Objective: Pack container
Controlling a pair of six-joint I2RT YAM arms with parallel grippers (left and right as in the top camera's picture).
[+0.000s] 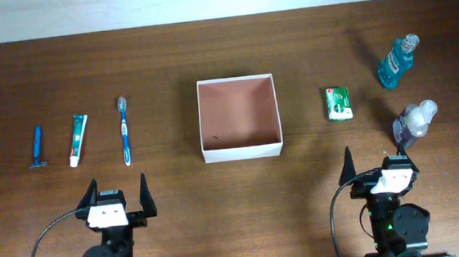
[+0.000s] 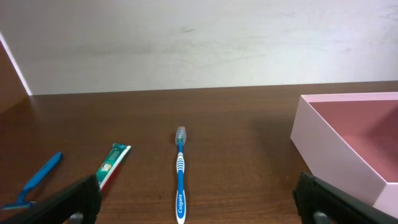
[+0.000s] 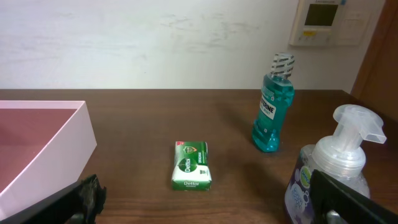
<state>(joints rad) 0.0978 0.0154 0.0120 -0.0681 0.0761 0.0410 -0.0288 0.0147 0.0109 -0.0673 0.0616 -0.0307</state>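
The container (image 1: 242,151) is a square white-walled box with a reddish-brown floor, empty, at the table's middle; its wall also shows in the left wrist view (image 2: 323,152) and the right wrist view (image 3: 74,146). Left of it lie a blue toothbrush (image 1: 124,130) (image 2: 180,176), a toothpaste tube (image 1: 78,139) (image 2: 112,163) and a blue razor (image 1: 37,148) (image 2: 36,181). Right of it are a green soap packet (image 1: 339,103) (image 3: 191,165), a teal mouthwash bottle (image 1: 396,60) (image 3: 272,106) and a pump bottle (image 1: 414,121) (image 3: 333,171). My left gripper (image 1: 120,194) (image 2: 199,208) and right gripper (image 1: 377,162) (image 3: 208,202) are open and empty near the front edge.
A white wall runs behind the table's far edge. A wall thermostat (image 3: 322,22) hangs at the upper right. Black cables (image 1: 45,241) loop beside both arm bases.
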